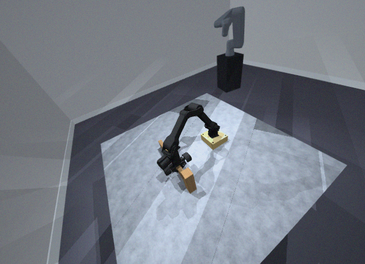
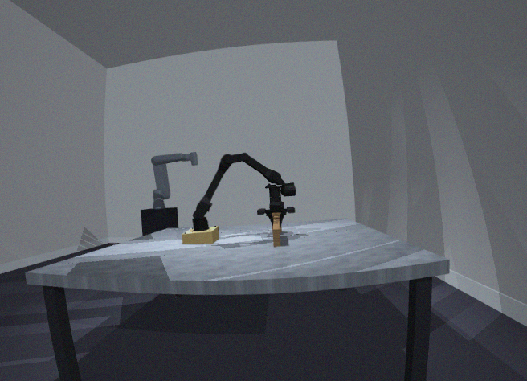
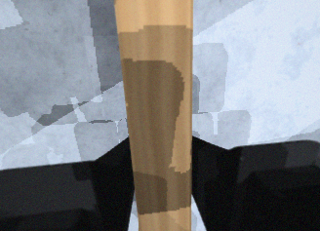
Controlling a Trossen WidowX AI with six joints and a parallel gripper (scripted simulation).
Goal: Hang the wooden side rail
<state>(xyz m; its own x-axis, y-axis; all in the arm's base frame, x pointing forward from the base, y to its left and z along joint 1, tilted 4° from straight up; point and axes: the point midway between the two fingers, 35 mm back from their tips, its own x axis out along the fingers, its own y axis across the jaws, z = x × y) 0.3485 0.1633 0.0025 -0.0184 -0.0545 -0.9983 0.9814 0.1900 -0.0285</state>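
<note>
The wooden side rail (image 1: pixel 160 142) (image 2: pixel 276 238) (image 3: pixel 157 42) runs under the arm toward the headboard post. The post (image 1: pixel 190 181) stands upright on the table; in the exterior view it is mostly hidden. My gripper (image 1: pixel 177 166) (image 2: pixel 276 223) (image 3: pixel 155 136) is shut on the rail, one finger on each side, and points down. The rail's near end appears at or very close to the post's upper part in the top view. The hooks, slot and pins cannot be made out. Whether the rail's far end touches the table is not clear.
The arm's yellow base block (image 1: pixel 213 144) (image 2: pixel 200 236) sits on the pale table (image 1: pixel 265 181) (image 2: pixel 238 286). A grey robot arm (image 1: pixel 238 27) (image 2: pixel 161 178) stands on a black pedestal (image 1: pixel 229 73) (image 2: pixel 159 220) beyond the table.
</note>
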